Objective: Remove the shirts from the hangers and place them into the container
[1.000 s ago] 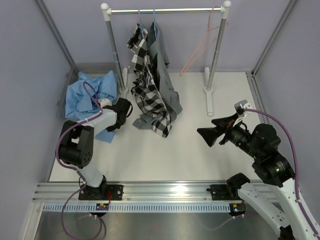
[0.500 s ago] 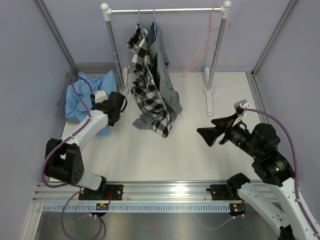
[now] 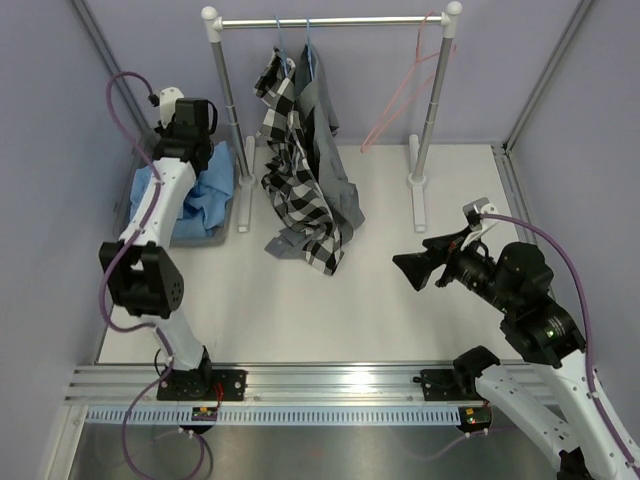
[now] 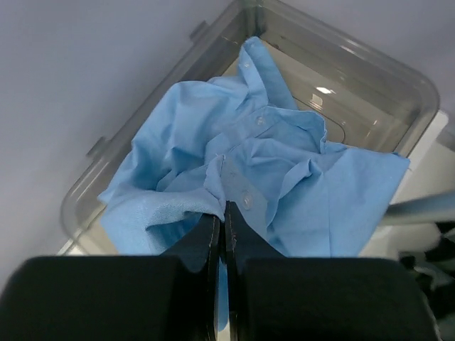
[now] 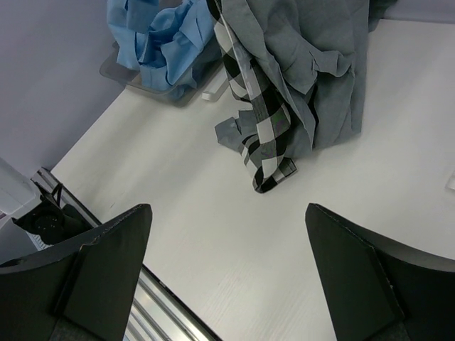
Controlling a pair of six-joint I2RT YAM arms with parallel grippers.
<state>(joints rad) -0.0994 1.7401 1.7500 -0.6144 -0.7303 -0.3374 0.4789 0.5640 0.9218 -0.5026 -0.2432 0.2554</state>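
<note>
Fabric of the blue shirt [image 4: 298, 177] is piling in the tray [image 4: 387, 78] directly beneath the left pincer [image 4: 225, 209], which is clamping 1 raised fold of it. The right pincer [image 5: 227, 213] is hovering spread wide above the counter [image 5: 398, 163], while the checked shirt [image 3: 295, 190] and grey shirt [image 3: 338, 175] are hanging from the rack [image 3: 340, 20] between the 2 arms.

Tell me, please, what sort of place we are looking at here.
Most likely a robot test cell in a lab, not a home: plain lilac walls box in a white table, two robot arms stand on a metal rail, and a small clothes rack stands on it.
</note>
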